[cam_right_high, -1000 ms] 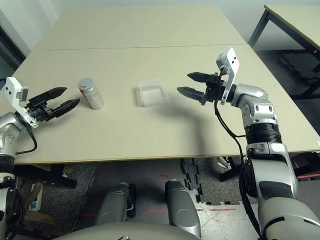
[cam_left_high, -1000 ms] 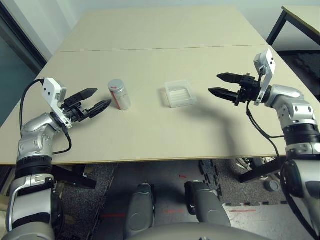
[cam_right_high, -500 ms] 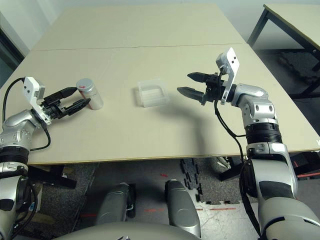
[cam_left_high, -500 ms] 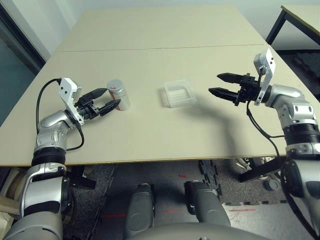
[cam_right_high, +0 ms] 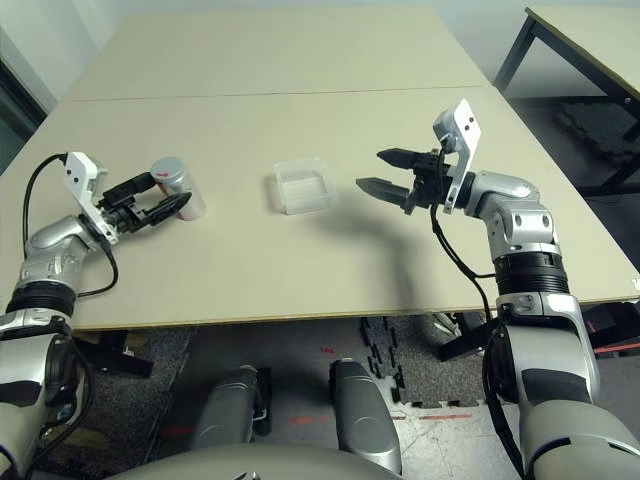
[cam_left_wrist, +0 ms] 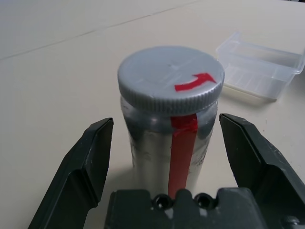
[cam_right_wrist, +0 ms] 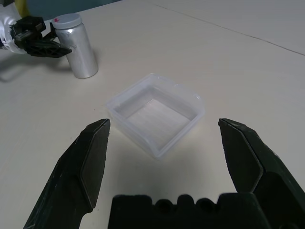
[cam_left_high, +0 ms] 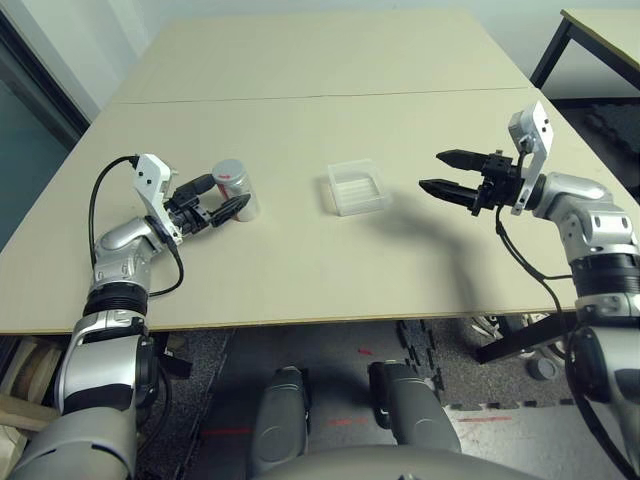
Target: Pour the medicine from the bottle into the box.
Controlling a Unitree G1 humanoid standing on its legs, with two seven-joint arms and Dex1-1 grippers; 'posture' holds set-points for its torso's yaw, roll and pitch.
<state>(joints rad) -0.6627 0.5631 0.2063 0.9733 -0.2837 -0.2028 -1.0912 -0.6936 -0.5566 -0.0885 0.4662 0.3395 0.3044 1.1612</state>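
The bottle (cam_left_high: 233, 188) is standing upright on the pale table (cam_left_high: 300, 250), toward the robot's left side, and its grey ribbed cap (cam_left_wrist: 170, 78), marked with a curved red arrow, is sitting on top of it. A strip of red tape (cam_left_wrist: 182, 143) is running down the bottle's silvery side. The left gripper (cam_left_high: 222, 198) is reaching in level at the bottle with its two black fingers (cam_left_wrist: 81, 167) spread wide, one on either side of the bottle's body; in the left wrist view a gap is showing between each finger and the bottle, so the fingers are flanking it without pressing on it. The box (cam_left_high: 358, 187) is lying flat on the table near the middle, well apart from the bottle and to its right as the robot sees it, with its open side up and its ribbed bottom showing through the clear plastic. The right gripper (cam_left_high: 441, 172) is hovering above the table just to the right of the box, pointing level toward it, with its fingers (cam_right_wrist: 90, 157) also spread wide and gripping nothing. In the right wrist view the box (cam_right_wrist: 155, 114) is lying between those two open fingers, farther out, with the bottle (cam_right_wrist: 76, 45) and the left gripper beyond it.
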